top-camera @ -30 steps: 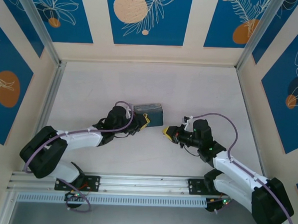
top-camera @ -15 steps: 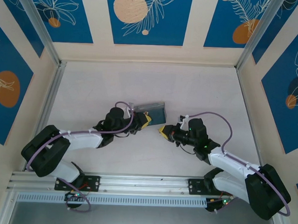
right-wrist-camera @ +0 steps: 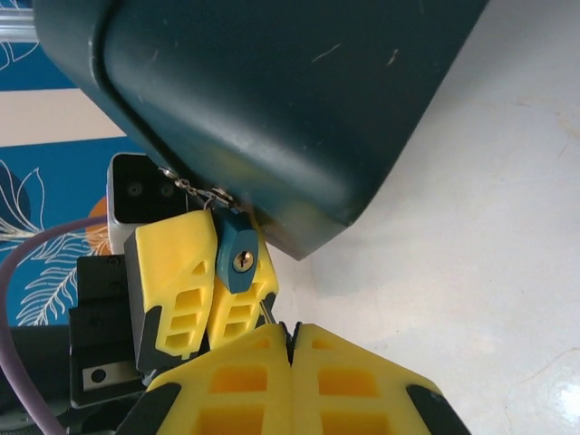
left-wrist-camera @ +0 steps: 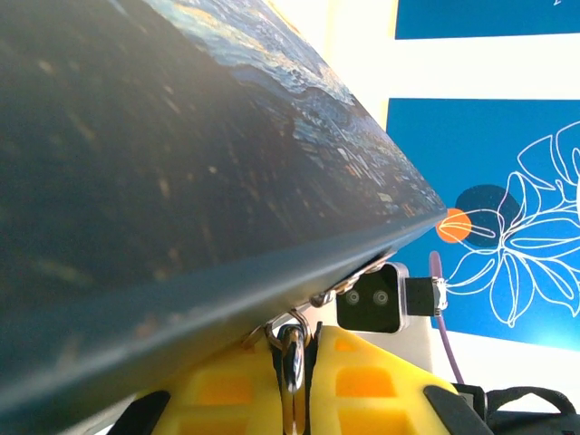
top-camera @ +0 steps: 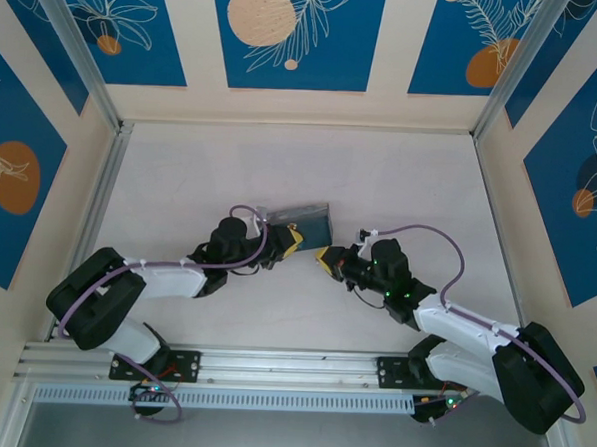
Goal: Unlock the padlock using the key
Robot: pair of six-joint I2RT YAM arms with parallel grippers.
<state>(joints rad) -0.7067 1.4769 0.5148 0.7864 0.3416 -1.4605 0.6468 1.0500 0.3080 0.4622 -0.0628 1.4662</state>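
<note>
left pincer (top-camera: 290, 242) grasps padlock (right-wrist-camera: 237, 258) under tin (right-wrist-camera: 272, 91) edge | right pincer (right-wrist-camera: 291, 340) clenched on key (right-wrist-camera: 265, 313), just beside

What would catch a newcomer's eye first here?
Centre of the overhead view: two yellow-fingered grippers meet beside a dark painted tin. The left gripper pinches the small padlock at the tin's edge, keyhole facing the shut right gripper, where a thin sliver, probably the key, pokes out.

Against the tin (right-wrist-camera: 272, 91), the padlock (right-wrist-camera: 237, 258) sits in the left gripper (right-wrist-camera: 216, 276), with the right gripper (right-wrist-camera: 290, 343) and key (right-wrist-camera: 268, 314) before it.
</note>
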